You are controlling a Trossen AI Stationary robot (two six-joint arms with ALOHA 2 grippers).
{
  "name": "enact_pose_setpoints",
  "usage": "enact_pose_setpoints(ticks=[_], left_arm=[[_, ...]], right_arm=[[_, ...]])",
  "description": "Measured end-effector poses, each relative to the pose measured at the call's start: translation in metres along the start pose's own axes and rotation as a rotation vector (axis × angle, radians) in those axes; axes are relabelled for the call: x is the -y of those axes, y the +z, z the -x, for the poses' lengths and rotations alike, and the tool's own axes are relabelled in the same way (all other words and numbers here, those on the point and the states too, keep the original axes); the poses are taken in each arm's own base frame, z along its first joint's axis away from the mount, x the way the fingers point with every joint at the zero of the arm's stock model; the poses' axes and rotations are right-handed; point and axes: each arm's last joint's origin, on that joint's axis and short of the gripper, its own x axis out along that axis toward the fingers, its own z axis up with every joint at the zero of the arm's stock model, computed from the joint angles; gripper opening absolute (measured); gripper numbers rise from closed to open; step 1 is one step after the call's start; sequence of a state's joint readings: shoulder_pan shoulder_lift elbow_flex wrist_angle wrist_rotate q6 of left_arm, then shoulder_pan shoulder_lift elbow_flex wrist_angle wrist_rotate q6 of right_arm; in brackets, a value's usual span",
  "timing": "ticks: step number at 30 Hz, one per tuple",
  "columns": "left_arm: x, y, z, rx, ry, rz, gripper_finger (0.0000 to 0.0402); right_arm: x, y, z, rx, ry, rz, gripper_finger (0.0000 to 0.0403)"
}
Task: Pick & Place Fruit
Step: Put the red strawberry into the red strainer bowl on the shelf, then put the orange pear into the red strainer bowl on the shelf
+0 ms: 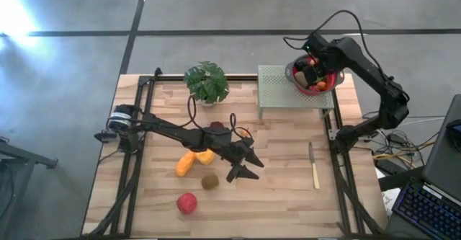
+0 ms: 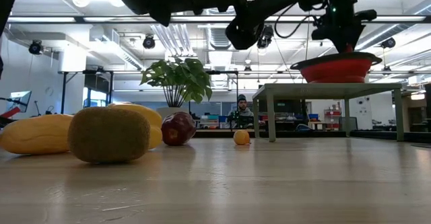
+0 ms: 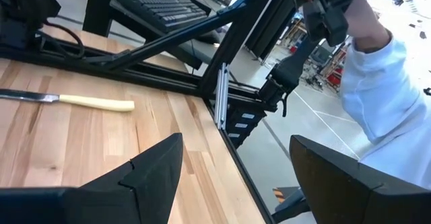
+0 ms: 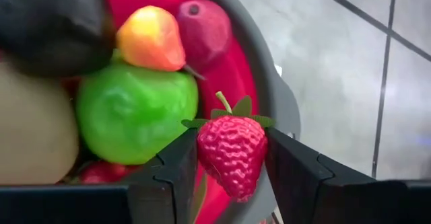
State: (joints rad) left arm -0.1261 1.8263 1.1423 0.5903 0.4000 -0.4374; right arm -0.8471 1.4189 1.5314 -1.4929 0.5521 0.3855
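Green apple point(image 4: 135, 113) beside pinched strawberry point(image 4: 231, 153)

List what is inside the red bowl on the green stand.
The red bowl holds a green apple, an orange-yellow fruit, a maroon fruit and a pale one. The right gripper holds a strawberry above it. Anything beneath is covered.

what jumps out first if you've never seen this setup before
The right gripper holds a red strawberry over the red bowl of fruit, which sits on a small green stand at the table's far right corner. Mid-table, the left gripper hangs open and empty beside yellow fruit, a brown kiwi and a red fruit.
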Motion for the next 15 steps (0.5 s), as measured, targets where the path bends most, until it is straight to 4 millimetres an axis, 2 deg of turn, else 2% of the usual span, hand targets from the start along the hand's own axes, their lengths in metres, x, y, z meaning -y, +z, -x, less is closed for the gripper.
enact_pose_setpoints(ticks=[12, 15], left_arm=[[-0.0012, -0.0029, 0.0, -0.028, 0.013, 0.012, 0.0277], [-0.0024, -0.0063, 0.0001, -0.061, 0.026, -0.031, 0.0277]], right_arm=[[-0.0004, -0.0001, 0.0013, 0.01, 0.005, 0.003, 0.0212], [-0.0004, -0.0003, 0.0015, 0.012, 0.006, 0.011, 0.0222]])
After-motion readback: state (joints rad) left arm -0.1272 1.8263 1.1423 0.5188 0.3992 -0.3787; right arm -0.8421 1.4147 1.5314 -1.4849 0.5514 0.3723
